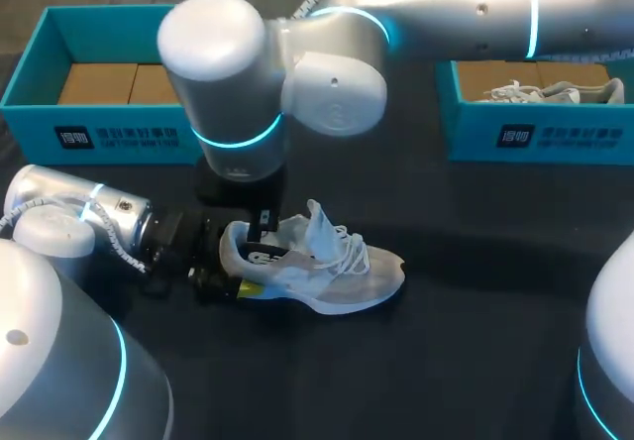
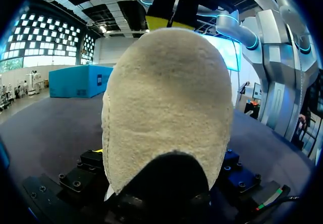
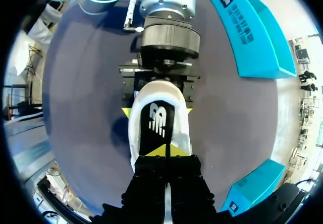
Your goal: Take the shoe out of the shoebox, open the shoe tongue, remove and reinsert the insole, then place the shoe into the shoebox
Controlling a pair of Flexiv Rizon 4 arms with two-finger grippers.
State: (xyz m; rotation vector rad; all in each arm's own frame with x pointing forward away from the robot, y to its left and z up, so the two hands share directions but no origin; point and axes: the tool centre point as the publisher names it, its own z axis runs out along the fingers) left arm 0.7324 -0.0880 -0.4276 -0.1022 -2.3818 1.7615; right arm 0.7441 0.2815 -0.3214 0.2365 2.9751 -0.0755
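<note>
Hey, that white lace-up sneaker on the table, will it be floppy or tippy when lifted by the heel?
Probably light: the white lace-up sneaker looks thin-walled and foam-soled. Its raised tongue and laces would likely flop. Clamped at the heel by the left gripper, the toe may sag.

Shoe [image 1: 327, 272] on table [image 1: 475, 341]; left shoebox [image 1: 99, 123], right shoebox [image 1: 555, 138] behind.

shoe [image 2: 166, 108] heel fills left wrist view, right shoebox [image 1: 540, 138] cropped
</note>
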